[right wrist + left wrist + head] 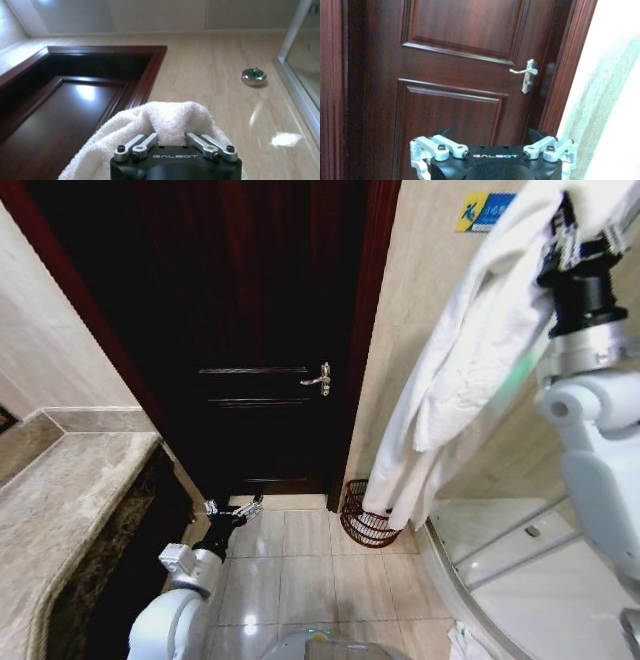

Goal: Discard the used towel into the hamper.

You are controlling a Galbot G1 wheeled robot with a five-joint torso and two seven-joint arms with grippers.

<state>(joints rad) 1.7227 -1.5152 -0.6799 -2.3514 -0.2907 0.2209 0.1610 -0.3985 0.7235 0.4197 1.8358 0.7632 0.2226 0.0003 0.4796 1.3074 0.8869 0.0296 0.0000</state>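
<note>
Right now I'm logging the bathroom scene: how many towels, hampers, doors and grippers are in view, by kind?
White towel: 1
Hamper: 1
Door: 1
Grippers: 2, the left gripper low by the door, the right gripper raised, holding the towel
Total: 5

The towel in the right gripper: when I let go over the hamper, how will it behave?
Probably floppy: the towel hangs in long folds from the right gripper. It likely falls loosely and may drape over the rim of the hamper, whose opening looks small.
</note>
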